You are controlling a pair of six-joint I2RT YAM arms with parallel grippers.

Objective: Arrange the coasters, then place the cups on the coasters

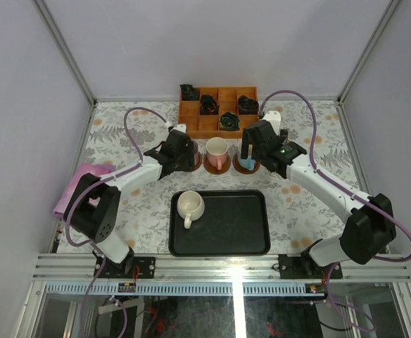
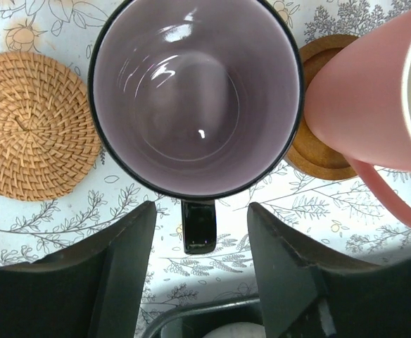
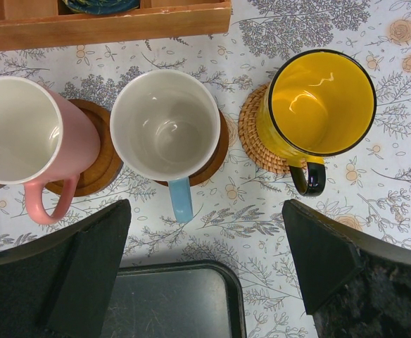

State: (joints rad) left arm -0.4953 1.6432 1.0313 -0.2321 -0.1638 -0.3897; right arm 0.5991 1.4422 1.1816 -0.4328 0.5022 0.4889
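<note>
In the left wrist view a mauve cup (image 2: pixel 195 91) stands upright, its dark handle (image 2: pixel 198 225) pointing at my left gripper (image 2: pixel 202 215). That gripper is open, with a finger on each side of the handle and clear of it. An empty woven coaster (image 2: pixel 33 127) lies to the cup's left. The pink cup (image 3: pixel 22 134), the light blue cup (image 3: pixel 165 127) and the yellow cup (image 3: pixel 321 102) each stand on a coaster. My right gripper (image 3: pixel 205 218) is open just in front of them, holding nothing. A cream cup (image 1: pixel 190 205) sits in the black tray (image 1: pixel 241 225).
The orange celled box (image 1: pixel 217 109) with small dark objects stands behind the row of cups. A pink cloth (image 1: pixel 79 186) lies at the table's left edge. The tray's rim (image 3: pixel 237 296) is nearer to me than my right gripper.
</note>
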